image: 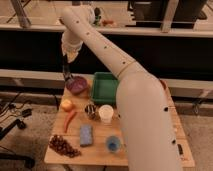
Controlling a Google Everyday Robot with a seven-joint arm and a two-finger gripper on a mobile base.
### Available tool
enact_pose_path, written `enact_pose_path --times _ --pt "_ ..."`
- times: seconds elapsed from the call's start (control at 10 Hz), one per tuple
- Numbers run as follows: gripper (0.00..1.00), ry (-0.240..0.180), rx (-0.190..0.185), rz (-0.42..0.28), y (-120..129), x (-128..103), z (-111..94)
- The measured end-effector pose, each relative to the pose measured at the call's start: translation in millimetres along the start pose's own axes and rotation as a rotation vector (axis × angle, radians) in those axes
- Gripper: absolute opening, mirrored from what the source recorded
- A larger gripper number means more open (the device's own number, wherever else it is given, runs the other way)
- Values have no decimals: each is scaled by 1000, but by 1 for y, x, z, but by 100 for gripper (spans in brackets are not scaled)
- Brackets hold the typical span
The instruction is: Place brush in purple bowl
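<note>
From the one camera view, my arm (107, 52) rises from the near right, arches high over the far edge of the surface (98, 150) and bends back down on the left. My pincer (67, 67) hangs at the end of it, above the far-left corner of the surface. It is closed on the brush (68, 76), which hangs down from it as a slim dark shape. The lower end of the brush reaches the far-left rim of the purple bowl (79, 86). I cannot tell whether the two touch.

The purple bowl stands on the surface at the far left, upright, with its dark inside showing. Just to its right is the green tray (104, 86), close beside the bowl, with its right side hidden behind my arm.

Nearer than the bowl, along the left edge, lies a yellow-orange fruit (66, 104). A carrot (70, 119) lies slanted just near of it, and a bunch of dark grapes (63, 145) sits at the near-left corner.

Toward the middle, a small dark metal cup (90, 110) stands just left of a white cup (105, 113). A blue sponge (86, 135) lies flat near of them, with a small blue cup (113, 144) to its right, close to my arm.
</note>
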Motion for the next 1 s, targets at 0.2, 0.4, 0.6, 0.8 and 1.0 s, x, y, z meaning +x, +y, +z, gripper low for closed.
enact_pose_path --times 0.2,0.4,0.6,0.8,1.0 --pt "10 -3 -5 -6 -3 3 13" --pt "10 -1 -11 -6 -4 9 24" --pt "10 3 -17 -3 -4 16 33" --pt "10 11 -24 4 -3 25 39" --pt "10 15 -34 8 2 31 48"
